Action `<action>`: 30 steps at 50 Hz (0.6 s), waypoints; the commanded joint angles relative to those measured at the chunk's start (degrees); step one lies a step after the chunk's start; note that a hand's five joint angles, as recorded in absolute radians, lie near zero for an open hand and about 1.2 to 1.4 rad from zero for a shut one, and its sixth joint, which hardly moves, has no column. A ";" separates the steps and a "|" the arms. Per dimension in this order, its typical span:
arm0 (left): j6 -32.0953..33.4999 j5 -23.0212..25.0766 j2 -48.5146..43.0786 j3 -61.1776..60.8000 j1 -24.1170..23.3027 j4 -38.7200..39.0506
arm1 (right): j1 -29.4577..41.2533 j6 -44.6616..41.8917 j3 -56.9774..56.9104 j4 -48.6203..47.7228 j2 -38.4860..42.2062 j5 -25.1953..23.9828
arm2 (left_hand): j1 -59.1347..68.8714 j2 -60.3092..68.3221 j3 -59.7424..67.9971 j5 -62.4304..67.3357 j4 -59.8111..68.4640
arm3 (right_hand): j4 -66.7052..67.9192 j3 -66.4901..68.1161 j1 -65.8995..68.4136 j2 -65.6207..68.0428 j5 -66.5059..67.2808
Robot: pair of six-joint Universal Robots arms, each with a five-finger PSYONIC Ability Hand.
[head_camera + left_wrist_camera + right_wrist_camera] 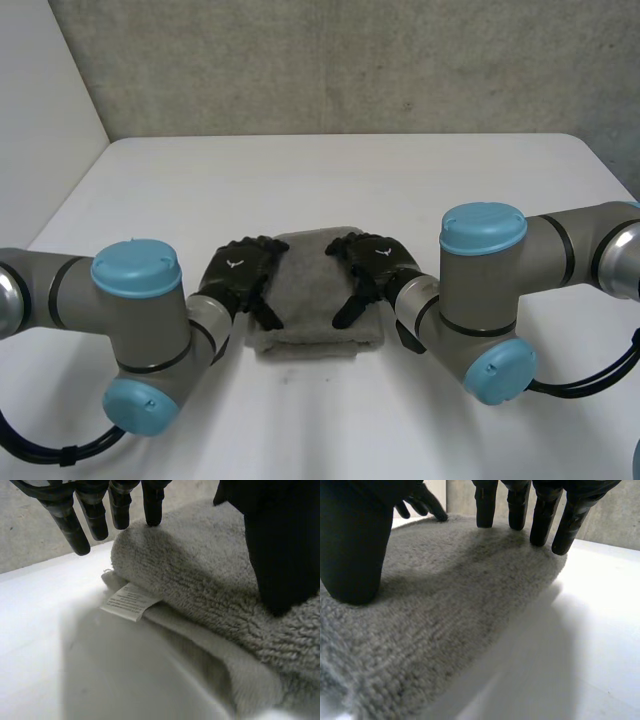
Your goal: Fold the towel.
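Left hand (240, 268) and right hand (372, 262), fingers straight and gripping nothing, rest on the folded towel (310, 285) at opposite sides; best to press evenly, flattening layers without dragging them.

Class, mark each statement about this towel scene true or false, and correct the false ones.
1. A grey towel lies folded on the white table. True.
2. The left hand grips the towel in a closed fist. False: its fingers are straight, at the towel's left edge.
3. A white care label sticks out from the towel's fold. True.
4. The right hand rests on bare table, away from the towel. False: it lies on the towel's right side.
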 commanded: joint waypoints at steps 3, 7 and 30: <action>2.22 0.20 5.16 -0.61 -0.59 -0.51 | -0.89 -2.95 0.91 1.11 -5.23 3.30 | 0.05 0.58 0.51 -1.63 0.46 | -3.48 -2.30 -1.97 -2.85 -2.95; 2.22 0.29 9.98 0.27 -1.12 -0.69 | -2.12 -2.51 1.96 1.02 -11.88 4.70 | 0.05 0.58 0.51 -1.63 0.46 | -3.48 -2.30 -1.97 -2.85 -2.95; 0.63 0.38 29.77 10.91 3.72 -17.74 | -12.67 -5.85 6.80 0.41 -35.11 4.62 | 0.05 0.58 0.51 -1.63 0.46 | -3.48 -2.30 -1.97 -2.85 -2.95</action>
